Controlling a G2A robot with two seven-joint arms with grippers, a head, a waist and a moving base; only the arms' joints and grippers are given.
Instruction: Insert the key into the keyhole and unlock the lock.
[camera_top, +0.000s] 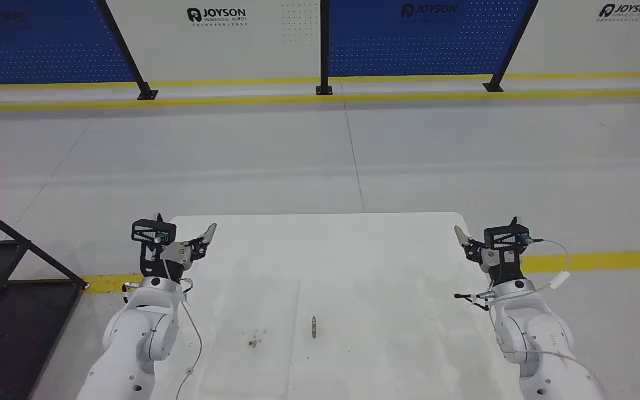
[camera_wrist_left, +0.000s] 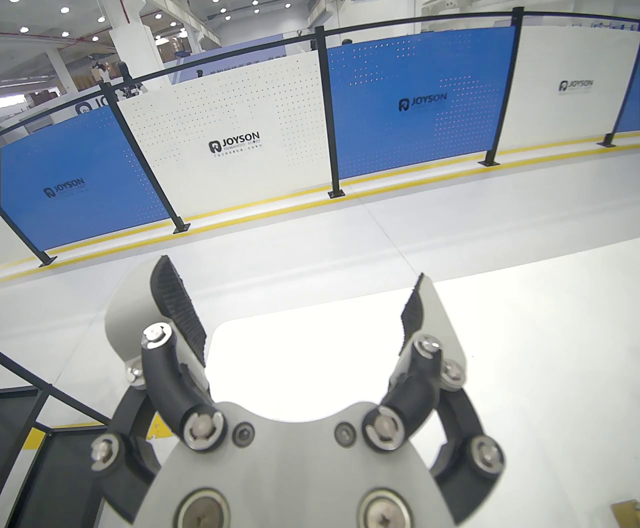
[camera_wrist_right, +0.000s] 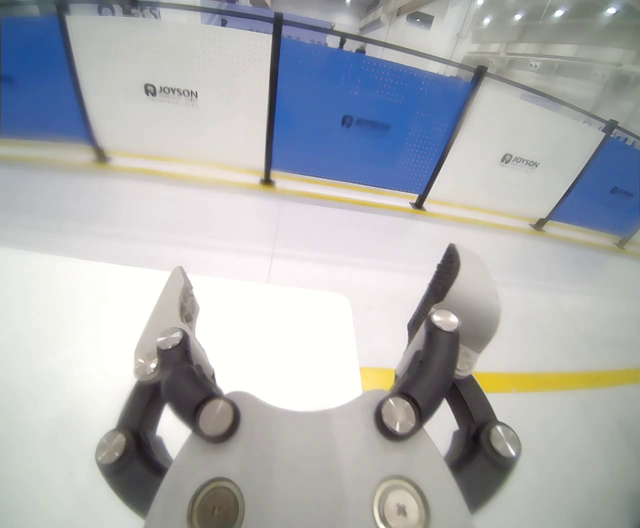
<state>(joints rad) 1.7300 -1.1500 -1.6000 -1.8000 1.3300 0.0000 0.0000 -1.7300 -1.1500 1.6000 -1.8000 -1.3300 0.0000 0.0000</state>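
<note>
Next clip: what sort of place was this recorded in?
Probably a fenced test bay in a large industrial hall: blue and white perforated barrier panels, yellow floor lines, and a white table on a bare pale floor.

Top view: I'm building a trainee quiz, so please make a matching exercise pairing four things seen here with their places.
Things:
1. left gripper
2. right gripper
3. small dark piece
4. black rack

Places:
A. on the table, between the arms, nearer the robot
B. off the table, on the left
C. by the table's far right corner
D. by the table's far left corner

Pairs: 1-D; 2-C; 3-A; 4-B
</note>
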